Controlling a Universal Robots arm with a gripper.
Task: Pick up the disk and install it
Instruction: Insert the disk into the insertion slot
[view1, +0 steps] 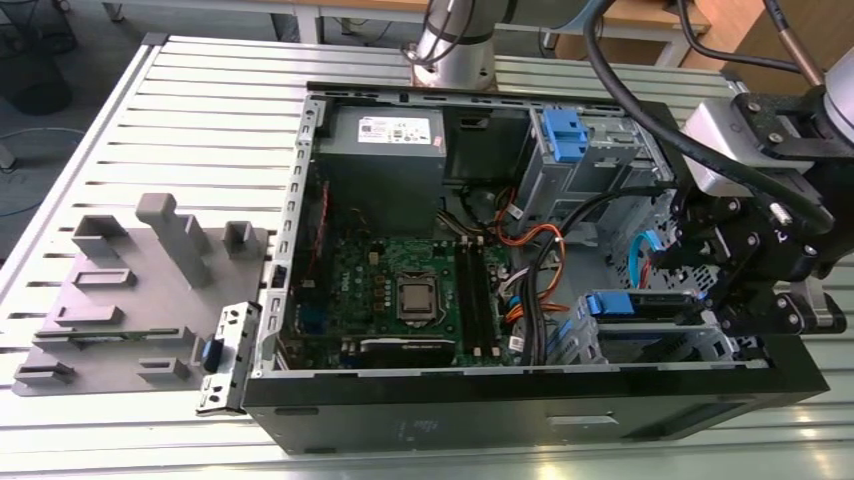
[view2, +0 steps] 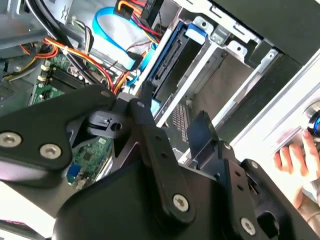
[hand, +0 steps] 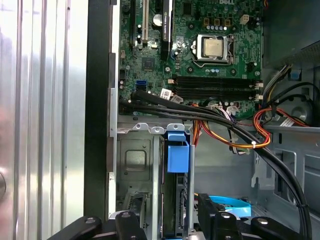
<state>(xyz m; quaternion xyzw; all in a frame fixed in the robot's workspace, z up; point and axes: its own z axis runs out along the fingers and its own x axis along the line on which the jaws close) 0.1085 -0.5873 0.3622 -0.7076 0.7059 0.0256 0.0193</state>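
Eyes first on the disk (hand: 177, 155): it stands on edge in a slot of the metal drive cage (hand: 135, 160), its bright blue bracket at the cage's mouth. In the exterior view the same blue bracket (view1: 625, 303) shows in the cage at the exterior view's right end of the open computer case (view1: 534, 410). In the second wrist view I see the disk (view2: 167, 60) as a dark slab edged in blue.

My gripper (hand: 170, 220) hangs just over the cage with its black fingers (hand: 131, 224) half open, one to each side of the disk's line, gripping nothing. In the second wrist view the gripper (view2: 172, 112) has bare cage metal showing through the gap. In the exterior view the gripper (view1: 741, 300) is over that same corner.

Black cables (hand: 200, 112) and an orange-and-yellow wire bundle (hand: 260, 125) cross just beside the cage, with the green motherboard (view1: 400, 290) and its processor socket (hand: 212, 47) beyond. A person's hand (view2: 295, 155) rests outside the case wall. The case lies on a slatted metal table (view1: 200, 100), near a grey fixture block (view1: 134, 290).
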